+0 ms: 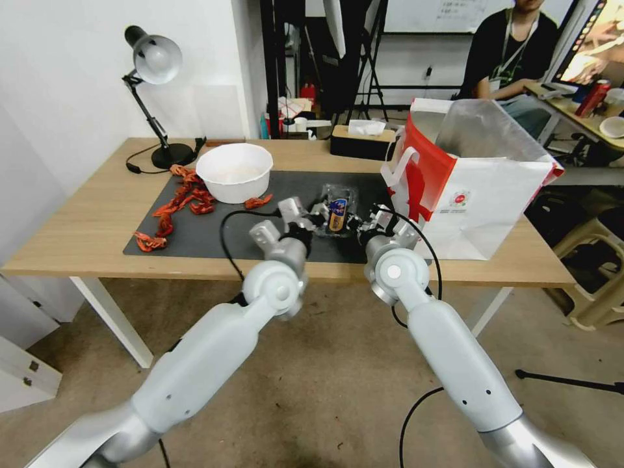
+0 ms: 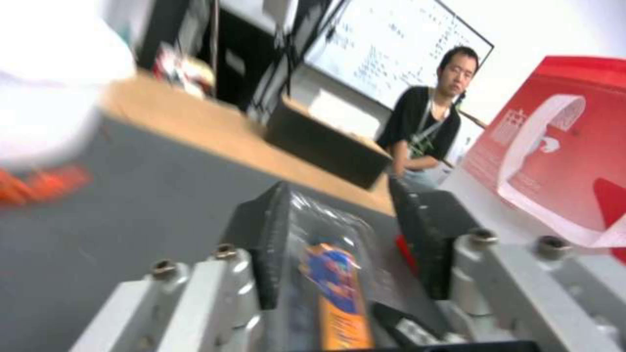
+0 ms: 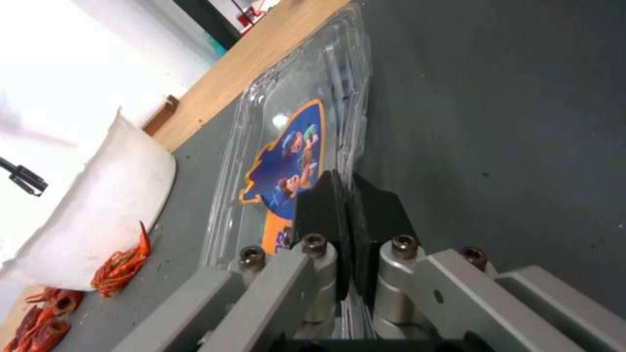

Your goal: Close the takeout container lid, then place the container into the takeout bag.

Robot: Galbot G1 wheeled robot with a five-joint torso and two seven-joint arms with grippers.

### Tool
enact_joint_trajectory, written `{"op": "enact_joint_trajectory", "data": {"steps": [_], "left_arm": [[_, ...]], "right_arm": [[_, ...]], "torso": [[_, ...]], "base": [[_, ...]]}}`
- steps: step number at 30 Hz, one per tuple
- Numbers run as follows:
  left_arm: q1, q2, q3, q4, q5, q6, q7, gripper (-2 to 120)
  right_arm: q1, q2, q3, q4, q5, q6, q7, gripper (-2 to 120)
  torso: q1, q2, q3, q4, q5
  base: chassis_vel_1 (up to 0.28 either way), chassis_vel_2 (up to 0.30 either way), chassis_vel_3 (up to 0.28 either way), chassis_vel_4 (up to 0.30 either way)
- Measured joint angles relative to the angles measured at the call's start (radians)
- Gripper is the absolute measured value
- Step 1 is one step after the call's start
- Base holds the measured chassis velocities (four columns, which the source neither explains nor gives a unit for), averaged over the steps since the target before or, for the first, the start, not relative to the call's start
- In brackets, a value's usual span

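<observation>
Both hands are working the takeout container [image 1: 336, 213] on the dark mat [image 1: 195, 240], beside the takeout bag [image 1: 478, 195].

The right hand [image 3: 347, 230] is pinching the lid [image 3: 287, 161] edge, fingers together on the plastic. The left hand [image 2: 339, 244] is moving with fingers opening near the container. The closing step looks to be underway; next, the lid needs pressing shut before lifting.

Glossy clear plastic takeout container [image 1: 335, 211] on a matt grey mat [image 1: 195, 237], wood-grain table [image 1: 78, 227], white paper takeout bag [image 1: 478, 208]
</observation>
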Motion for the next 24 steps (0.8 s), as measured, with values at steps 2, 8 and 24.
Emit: {"op": "enact_joint_trajectory", "data": {"steps": [2,8,24], "left_arm": [[0.042,0.028,-0.030,-0.025,0.082,0.003,0.018,52],[0.123,0.070,-0.091,-0.073,0.220,0.012,0.041,69],[0.489,0.117,-0.382,-0.221,0.595,0.027,0.061,100]], "right_arm": [[0.000,0.002,0.000,0.001,-0.003,0.000,0.000,0],[-0.002,0.004,0.000,0.001,-0.010,0.001,0.000,0],[-0.015,0.004,0.007,0.010,-0.018,0.002,-0.006,0]], "torso": [[0.000,0.000,0.000,0.0001,0.0000],[0.000,0.000,0.000,0.0001,0.0000],[0.000,0.000,0.000,0.0006,0.0002]], "base": [[0.000,0.000,0.000,0.000],[0.000,0.000,0.000,0.000],[0.000,0.000,0.000,0.000]]}}
